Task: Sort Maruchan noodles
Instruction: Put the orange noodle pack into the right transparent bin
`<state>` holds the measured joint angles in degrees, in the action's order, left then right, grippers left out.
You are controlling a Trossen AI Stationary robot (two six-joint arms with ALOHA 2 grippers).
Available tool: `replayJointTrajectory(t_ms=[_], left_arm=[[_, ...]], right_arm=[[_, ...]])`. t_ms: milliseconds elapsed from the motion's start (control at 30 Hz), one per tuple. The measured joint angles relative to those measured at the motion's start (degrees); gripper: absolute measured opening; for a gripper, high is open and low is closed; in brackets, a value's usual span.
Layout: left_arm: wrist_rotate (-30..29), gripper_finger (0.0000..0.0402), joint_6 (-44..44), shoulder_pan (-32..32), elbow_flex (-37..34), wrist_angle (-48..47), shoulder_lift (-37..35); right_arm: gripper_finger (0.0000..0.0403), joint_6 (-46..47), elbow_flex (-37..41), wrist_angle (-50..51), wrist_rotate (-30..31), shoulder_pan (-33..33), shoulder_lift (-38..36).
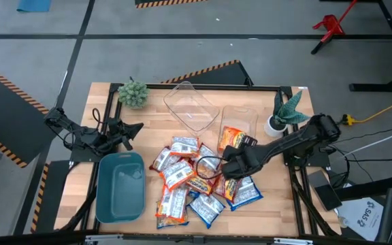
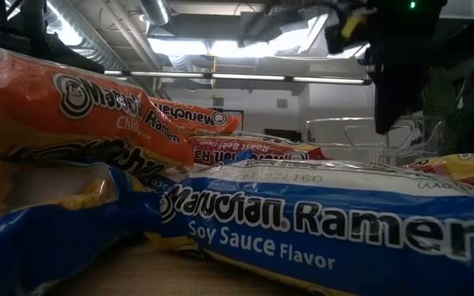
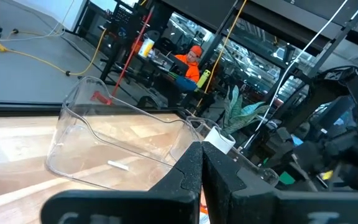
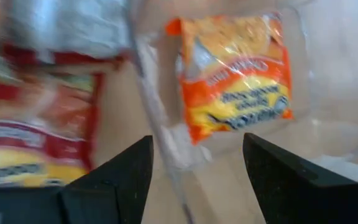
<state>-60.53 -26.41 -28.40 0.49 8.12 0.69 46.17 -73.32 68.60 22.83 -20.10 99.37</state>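
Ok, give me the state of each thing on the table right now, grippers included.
Left gripper: shut, parked at the table's left edge.
Right gripper: open, empty, over the packet pile.
Orange ramen packet: lying in the clear plastic bin.
Second clear plastic bin: empty.
Teal plastic bin: empty.
Pile of ramen packets: loose, overlapping, unsorted.

Industrial lab: concrete floor [image 1: 182, 41], hazard-striped tape [image 1: 203, 70], exposed ceiling ducts [image 2: 97, 41], strip lights [image 2: 245, 78].
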Motion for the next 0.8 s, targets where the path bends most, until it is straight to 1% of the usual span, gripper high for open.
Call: replayJointTrajectory(t_ms=[67, 233, 367, 467, 600, 700, 800], left_arm=[[0.0, 0.0, 0.0, 0.0, 0.0, 0.0, 0.0], [0.0, 0.0, 0.0, 0.0, 0.0, 0.0, 0.0], [0.1, 0.0, 0.0, 0.0, 0.0, 0.0, 0.0], [0.1, 0.0, 0.0, 0.0, 0.0, 0.0, 0.0], [0.0, 0.0, 0.0, 0.0, 0.0, 0.0, 0.0], [0.0, 0.0, 0.0, 0.0, 0.0, 0.0, 0.0], [0.1, 0.0, -0.1, 0.0, 0.0, 0.7, 0.0]], right_arm=[[0.0231, 2.4, 0.0, 3.6, 0.5, 1.2, 1.0], [0.0231, 13.4, 0.0, 16.0, 5.1, 4.5, 1.6], [0.0231, 17.5, 0.0, 21.7, 5.4, 6.6, 1.6], [0.0231, 17.7, 0.0, 20.7, 5.2, 7.6, 1.3], [0.0231, 17.9, -1.1, 19.9, 7.7, 7.3, 1.1], [0.0231, 17.2, -4.6, 18.6, 8.8, 6.3, 0.4], [0.0231, 13.4, -9.6, 14.7, 9.3, 4.5, 0.2]])
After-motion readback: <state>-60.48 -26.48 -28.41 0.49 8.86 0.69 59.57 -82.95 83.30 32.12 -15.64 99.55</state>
